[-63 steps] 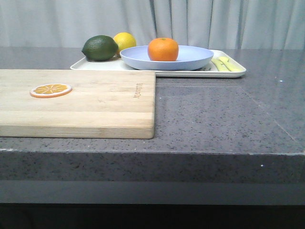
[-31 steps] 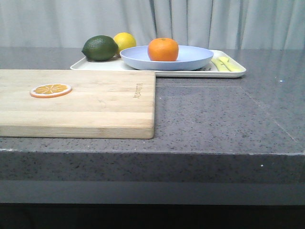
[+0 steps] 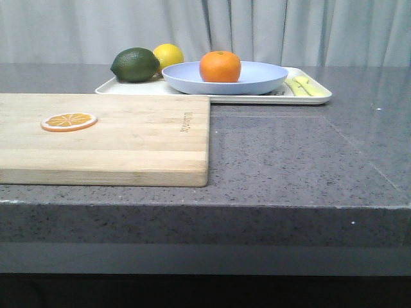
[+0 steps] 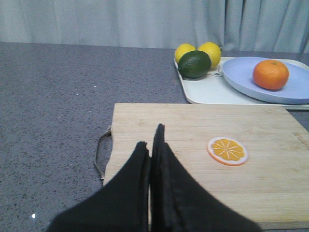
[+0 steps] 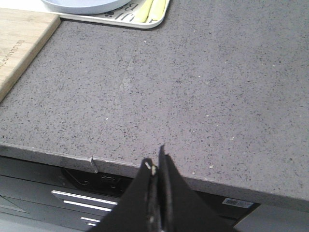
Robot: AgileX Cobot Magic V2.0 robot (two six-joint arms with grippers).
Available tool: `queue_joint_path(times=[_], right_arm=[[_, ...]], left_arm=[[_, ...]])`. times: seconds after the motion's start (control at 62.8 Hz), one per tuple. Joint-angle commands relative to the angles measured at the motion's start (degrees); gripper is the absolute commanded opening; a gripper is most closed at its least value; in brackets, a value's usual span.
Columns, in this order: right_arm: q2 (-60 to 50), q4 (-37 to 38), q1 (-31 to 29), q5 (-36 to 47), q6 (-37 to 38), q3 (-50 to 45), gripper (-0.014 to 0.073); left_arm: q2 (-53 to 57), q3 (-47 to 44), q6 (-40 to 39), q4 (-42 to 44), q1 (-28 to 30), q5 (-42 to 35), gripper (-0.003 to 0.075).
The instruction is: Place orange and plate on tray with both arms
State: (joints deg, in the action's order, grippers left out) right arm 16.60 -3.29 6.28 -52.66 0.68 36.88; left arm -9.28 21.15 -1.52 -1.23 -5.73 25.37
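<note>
The orange (image 3: 219, 67) sits in the pale lavender-blue plate (image 3: 257, 80), which rests on the cream-white tray (image 3: 318, 97) at the back of the counter. The left wrist view shows the orange (image 4: 270, 74), the plate (image 4: 241, 77) and the tray (image 4: 203, 92) too. My left gripper (image 4: 150, 137) is shut and empty above the near part of the wooden cutting board (image 4: 193, 125). My right gripper (image 5: 155, 162) is shut and empty over the counter's front edge, far from the tray (image 5: 145, 21). Neither gripper shows in the front view.
A dark green fruit (image 3: 135, 65) and a yellow lemon (image 3: 168, 56) lie on the tray's left end; yellow-green pieces (image 3: 303, 85) lie on its right end. A flat orange slice disc (image 3: 69, 121) lies on the cutting board (image 3: 128, 138). Grey curtains hang behind.
</note>
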Motion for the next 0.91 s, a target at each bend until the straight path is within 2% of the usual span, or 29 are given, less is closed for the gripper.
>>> queue_joint_path(times=[0.0,0.271,0.382,0.891], right_arm=[[0.4,0.4,-0.1,4.0,-0.3,1.4,-0.0118],[0.4,0.4,-0.1,4.0,-0.3,1.4,-0.0118],[0.4,0.4,-0.1,4.0,-0.3,1.4,-0.0118],[0.4,0.4,-0.1,4.0,-0.3,1.4,-0.0118]], left_arm=[[3.0,-4.2,0.1,-1.7,1.2,-8.8,-0.0020],[10.8,-19.2,0.1,-6.1,1.5,-21.7,-0.0020],[10.7,-23.2,0.1,-6.1,1.5,-27.6,-0.0020],[10.7,-23.1,0.1,-5.0,1.3,-27.2,-0.0020]])
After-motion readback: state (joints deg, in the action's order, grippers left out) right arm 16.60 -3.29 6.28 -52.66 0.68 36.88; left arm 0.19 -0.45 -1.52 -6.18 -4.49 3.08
